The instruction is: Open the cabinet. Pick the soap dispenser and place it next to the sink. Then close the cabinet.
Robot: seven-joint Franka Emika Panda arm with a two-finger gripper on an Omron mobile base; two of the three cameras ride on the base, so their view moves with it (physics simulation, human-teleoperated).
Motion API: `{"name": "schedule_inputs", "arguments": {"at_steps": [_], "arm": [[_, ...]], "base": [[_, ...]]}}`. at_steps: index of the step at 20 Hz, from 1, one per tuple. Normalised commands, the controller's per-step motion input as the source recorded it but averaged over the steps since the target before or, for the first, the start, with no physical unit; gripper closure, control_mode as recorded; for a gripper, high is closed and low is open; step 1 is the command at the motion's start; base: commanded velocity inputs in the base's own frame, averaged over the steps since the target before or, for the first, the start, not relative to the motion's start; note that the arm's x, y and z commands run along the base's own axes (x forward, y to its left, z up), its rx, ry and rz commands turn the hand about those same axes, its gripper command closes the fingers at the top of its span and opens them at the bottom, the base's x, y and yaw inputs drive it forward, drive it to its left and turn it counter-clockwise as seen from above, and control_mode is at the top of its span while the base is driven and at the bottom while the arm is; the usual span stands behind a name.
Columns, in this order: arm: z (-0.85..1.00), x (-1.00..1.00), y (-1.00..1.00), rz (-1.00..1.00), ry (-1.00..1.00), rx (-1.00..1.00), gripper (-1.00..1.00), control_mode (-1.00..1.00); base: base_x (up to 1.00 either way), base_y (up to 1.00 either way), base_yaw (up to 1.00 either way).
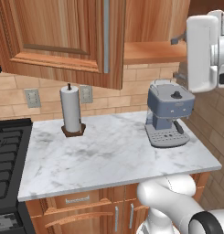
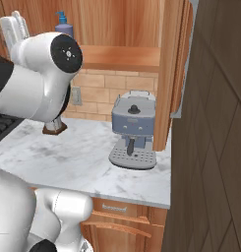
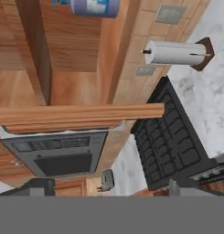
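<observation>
A white marble counter (image 1: 109, 155) runs under the cabinet (image 1: 63, 32), with a brick backsplash behind it. On that counter, a grey-blue coffee machine (image 1: 168, 116) stands below the cabinet's open side, and a paper towel roll (image 1: 71, 109) stands below the door that hangs in front. A black stove (image 1: 8, 155) adjoins the counter beyond the roll.

The cabinet is already open: both doors are swung out, 1 of them edge-on just beside the coffee machine in the right base view, and the wooden shelf floor (image 2: 123, 56) is exposed. The soap dispenser (image 2: 64, 27) sits on that shelf inside the cabinet, its blue pump top showing above the arm.

The gripper (image 3: 106, 185) hangs level with the cabinet, jaws spread wide and holding nothing; the bottle lies well apart from its fingertips.

So step 1 looks done. Left, as I judge it: reach in and grasp the dispenser, set it beside the sink, then shut both doors.
</observation>
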Motion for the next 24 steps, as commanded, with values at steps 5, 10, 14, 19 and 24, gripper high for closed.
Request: {"name": "schedule_inputs", "arguments": {"at_steps": [5,10,14,19,24], "arm": [[-0.13,0.49,0.03,0.19,0.00,0.00,-1.00,-1.00],[-0.10,0.45,0.17,0.17,-0.01,0.00,-1.00,-1.00],[-0.08,0.52,0.14,0.15,-0.02,0.00,-1.00,-1.00],[-0.10,0.54,0.13,0.17,0.00,0.00,-1.00,-1.00],[-0.09,0.42,0.19,0.17,0.00,0.00,-1.00,-1.00]], "base": [[0.00,0.00,0.00],[0.00,0.00,0.00],[0.00,0.00,0.00],[0.00,0.00,0.00],[0.00,0.00,0.00]]}}
